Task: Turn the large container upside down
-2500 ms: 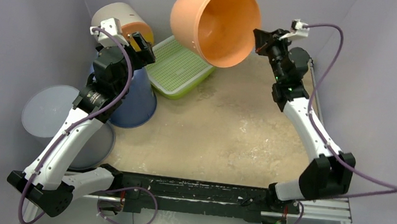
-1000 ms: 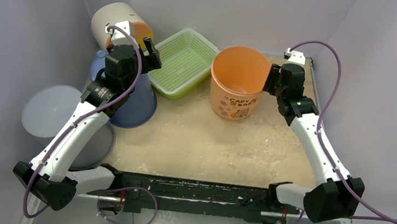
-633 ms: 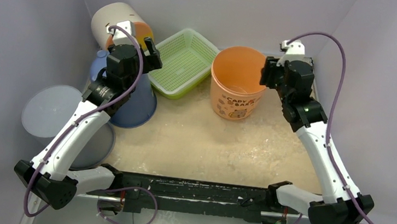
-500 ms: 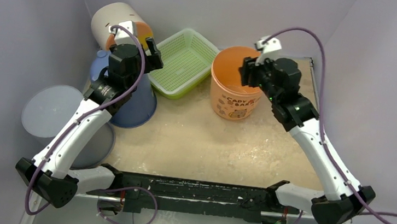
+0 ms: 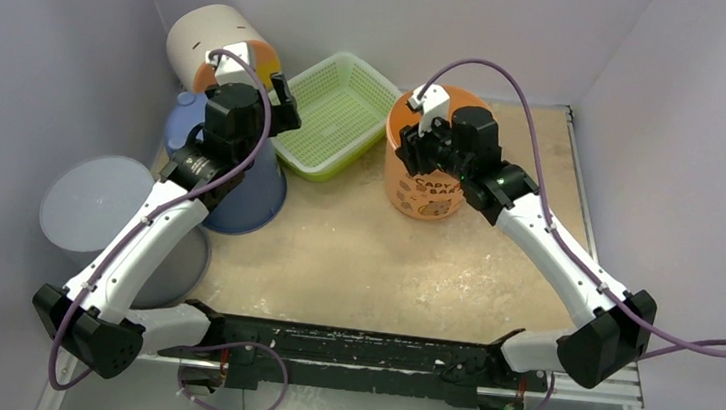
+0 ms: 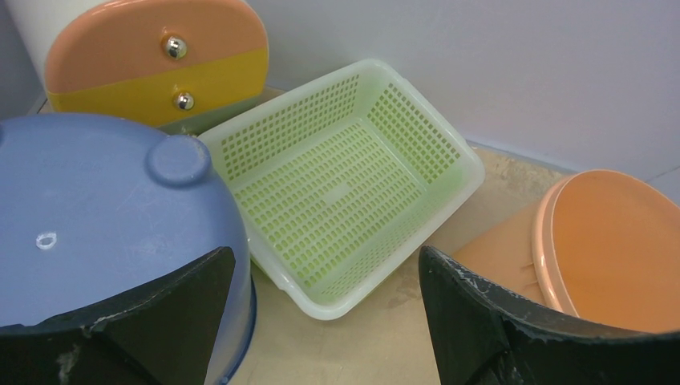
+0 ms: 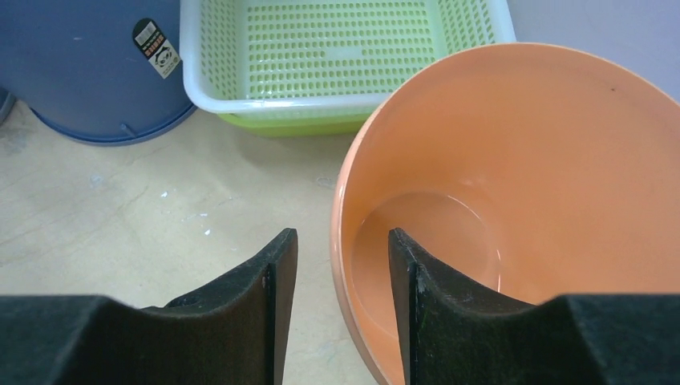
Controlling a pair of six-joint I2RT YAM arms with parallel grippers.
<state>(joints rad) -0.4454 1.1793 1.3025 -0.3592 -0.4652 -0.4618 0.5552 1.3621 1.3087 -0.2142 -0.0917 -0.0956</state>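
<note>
The orange bucket [image 5: 427,193] stands mouth-up near the worktop's [image 5: 383,267] far edge, the right hand [image 7: 343,241] astride its rim, jaws parted and not yet clamped. A thin pinch on that lip could slip mid-turn, dropping the bucket onto the green basket [image 5: 332,122] just beside it; the left hand [image 6: 327,265] hangs wide and empty.
</note>
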